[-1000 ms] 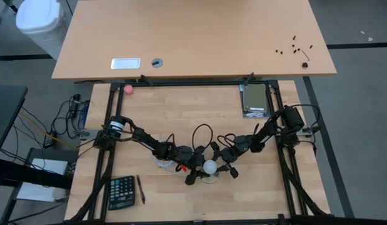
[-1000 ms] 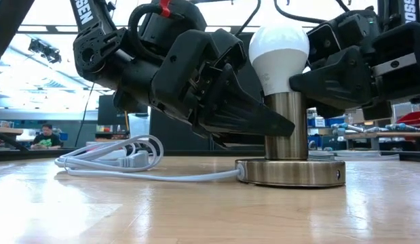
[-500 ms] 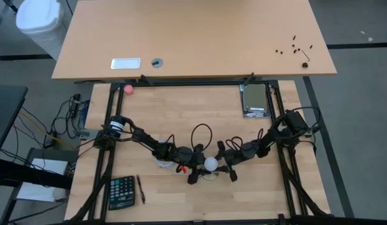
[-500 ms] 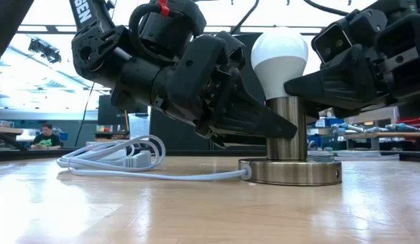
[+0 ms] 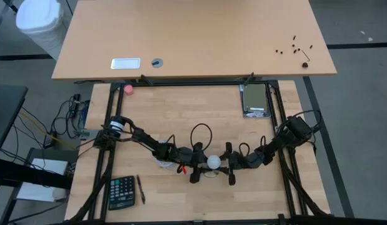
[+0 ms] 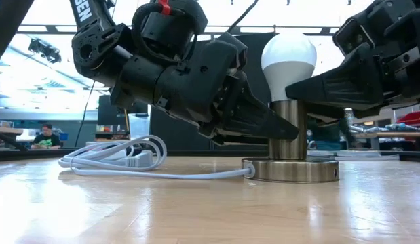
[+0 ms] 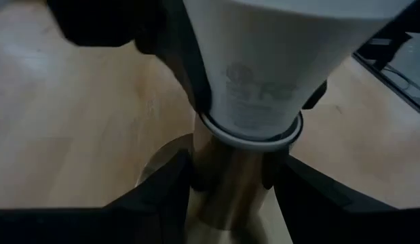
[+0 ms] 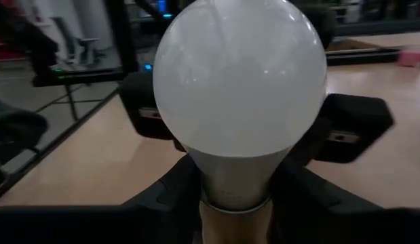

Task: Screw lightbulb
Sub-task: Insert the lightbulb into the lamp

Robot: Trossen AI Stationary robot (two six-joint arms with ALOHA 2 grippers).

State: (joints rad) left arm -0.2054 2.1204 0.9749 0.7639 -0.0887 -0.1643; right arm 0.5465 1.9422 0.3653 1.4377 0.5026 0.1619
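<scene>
The white lightbulb (image 6: 288, 57) stands upright on the metal stem (image 6: 288, 129) of a lamp stand. The stand's round silvery base (image 6: 291, 169) lies flat on the table, and a white cord (image 6: 121, 159) runs off it in a loose coil. My left gripper (image 5: 202, 164) comes in from the table's left and is shut on the stem below the bulb. From the right, my right gripper (image 5: 224, 165) is shut on the lightbulb (image 8: 240, 74). My left gripper pinches the stand's metal stem (image 7: 230, 186) between its two fingers (image 7: 162, 193), just under the bulb's neck. The fingers reach in from the table's left, slanting slightly down, and lie across the upright stem. The base stays flat on the table. My right gripper pinches the lightbulb's tapered neck (image 8: 233, 173) between its two fingers (image 8: 301, 193), below the round globe. The fingers come nearly level from the table's right. The bulb stands upright on top of the stem.
A calculator (image 5: 122, 192) and a pen (image 5: 141, 189) lie near the front left. A pink ball (image 5: 129, 89) sits at the far left, a grey box (image 5: 255, 100) at the far right. A person (image 6: 43, 135) sits far off in the room.
My right arm has swung toward the table's near edge and its gripper has turned about the bulb, now reaching it more squarely from the right. The bulb and stand have shifted a little toward the right. Both grippers stay shut on their holds.
</scene>
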